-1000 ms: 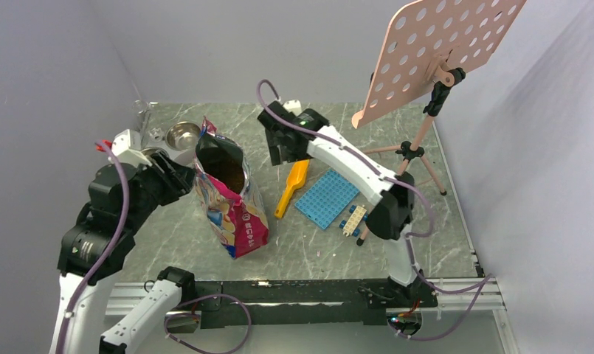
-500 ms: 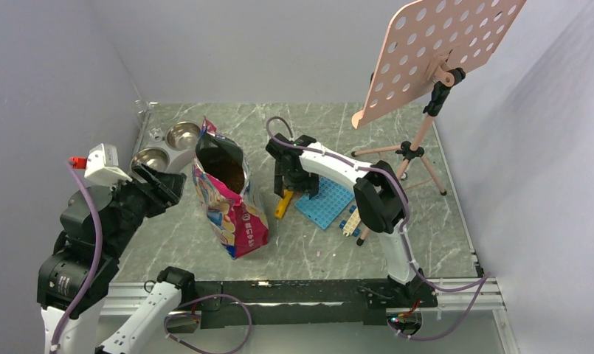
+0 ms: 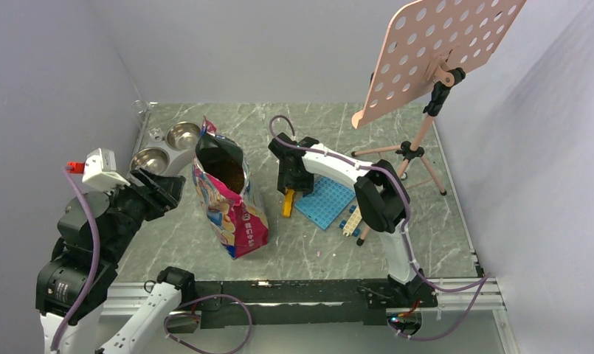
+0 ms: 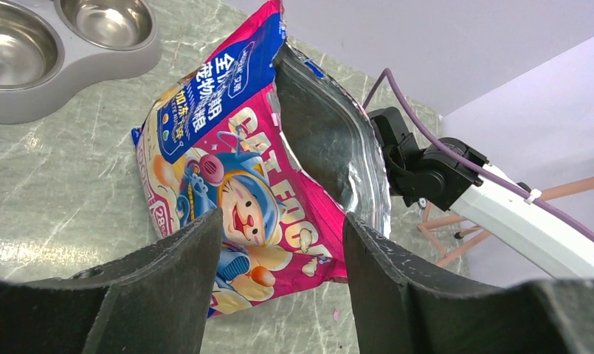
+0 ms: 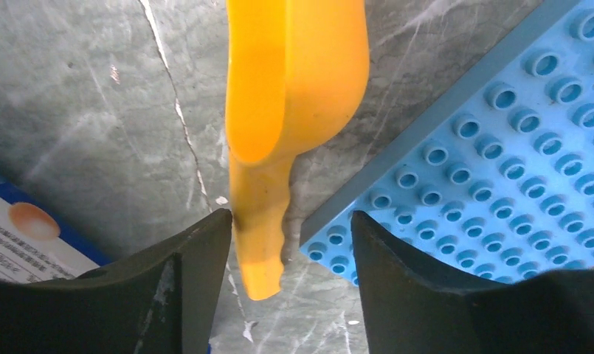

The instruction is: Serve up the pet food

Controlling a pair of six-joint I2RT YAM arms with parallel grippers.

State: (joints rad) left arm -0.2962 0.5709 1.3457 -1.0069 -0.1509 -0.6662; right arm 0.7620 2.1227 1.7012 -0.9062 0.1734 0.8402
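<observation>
The pink cartoon-printed pouch point(image 3: 231, 206) stands open left of centre, with dark-brown pet food point(image 3: 227, 169) showing inside. In the left wrist view the pouch point(image 4: 235, 177) shows its printed front and silver lining. My left gripper point(image 3: 172, 188) is open and empty, a short way left of the pouch, which sits beyond its jaws point(image 4: 282, 221). The orange-yellow scoop point(image 5: 294, 88) lies on the table beside the blue baseplate. My right gripper point(image 5: 290, 221) is open and low over the scoop's handle, straddling it. From above, the right gripper point(image 3: 290, 188) hides most of the scoop point(image 3: 288, 205).
Twin steel bowls in a grey stand point(image 3: 181, 156) sit back left, also in the left wrist view point(image 4: 94, 74). A blue studded baseplate point(image 3: 327, 198) point(image 5: 500, 147) and small bricks point(image 3: 353, 220) lie right of the scoop. A pink perforated stand point(image 3: 441, 51) on a tripod is back right.
My right gripper came down from above onto the scoop's handle. My left arm drew back to the left, away from the pouch. The pouch has not moved.
</observation>
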